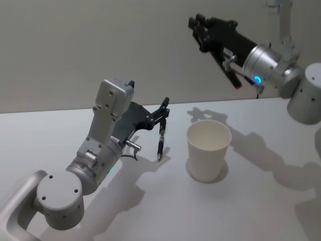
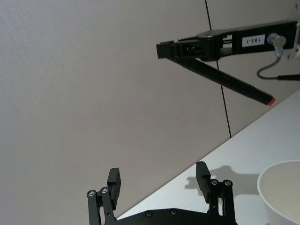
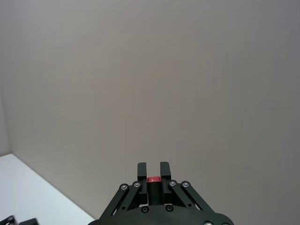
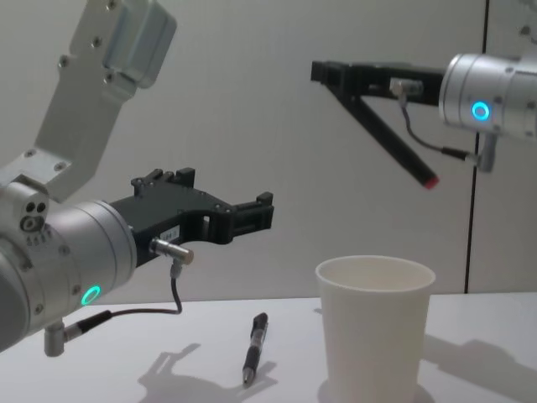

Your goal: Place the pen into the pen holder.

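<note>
While the right gripper (image 4: 319, 72) pinches the red-tipped pen (image 4: 390, 138) aslant between its jaws, the cup (image 4: 373, 327) stands well below them, so a drop from there could glance off the rim or tip it. Under the spread jaws of the left gripper (image 4: 262, 211), a black pen (image 4: 254, 348) lies on the tabletop (image 1: 266, 201) near the cup.

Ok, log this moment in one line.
left gripper open over table pen | right gripper holds red-tipped pen high | cup empty

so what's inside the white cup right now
Bare white inner wall shows inside the pen holder; nothing sticks above its rim. Its bottom is hidden by the near wall. A black pen lies beside it.
</note>
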